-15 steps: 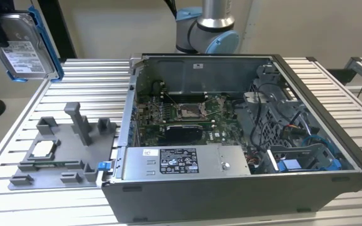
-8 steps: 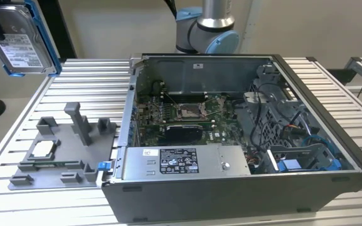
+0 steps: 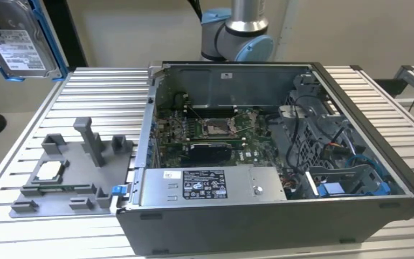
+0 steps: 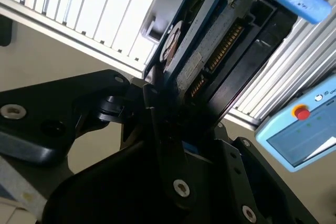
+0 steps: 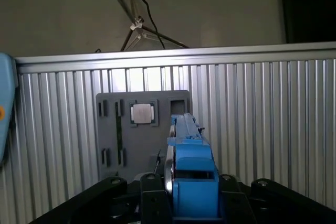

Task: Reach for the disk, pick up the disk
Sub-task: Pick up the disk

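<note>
An open computer case [image 3: 264,226] lies on the ribbed counter [image 3: 99,91], motherboard [image 3: 214,129] exposed, a labelled power supply [image 3: 207,186] along its near wall. Just beside it, on the exterior view's left, a grey holder [image 3: 49,208] carries a square chip [image 3: 49,171]. The second wrist view has a blue pendant [image 4: 302,132] with a red button [image 4: 301,113].

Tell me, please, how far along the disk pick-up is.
Reach and pick-up both look done: the disk hangs above the table in the exterior view. In hand: the gripper is shut on it in the second wrist view. Nothing of the task looks left.
</note>
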Action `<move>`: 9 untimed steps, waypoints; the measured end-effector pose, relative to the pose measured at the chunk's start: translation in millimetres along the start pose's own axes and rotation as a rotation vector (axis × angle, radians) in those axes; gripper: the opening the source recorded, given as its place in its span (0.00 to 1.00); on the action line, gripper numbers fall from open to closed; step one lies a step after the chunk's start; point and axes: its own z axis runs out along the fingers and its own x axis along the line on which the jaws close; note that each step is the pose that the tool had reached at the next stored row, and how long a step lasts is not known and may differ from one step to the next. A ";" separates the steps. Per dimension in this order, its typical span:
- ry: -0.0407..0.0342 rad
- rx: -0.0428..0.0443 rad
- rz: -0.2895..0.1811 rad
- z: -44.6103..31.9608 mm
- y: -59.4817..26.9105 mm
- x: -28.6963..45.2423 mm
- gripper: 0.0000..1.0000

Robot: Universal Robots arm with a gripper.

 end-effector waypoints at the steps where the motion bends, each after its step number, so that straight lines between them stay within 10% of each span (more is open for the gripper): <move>1: 0.0000 0.0000 0.000 -1.2 0.0 0.0 0.00; 9: 0.0000 -0.0001 0.000 -1.9 -1.3 0.0 0.00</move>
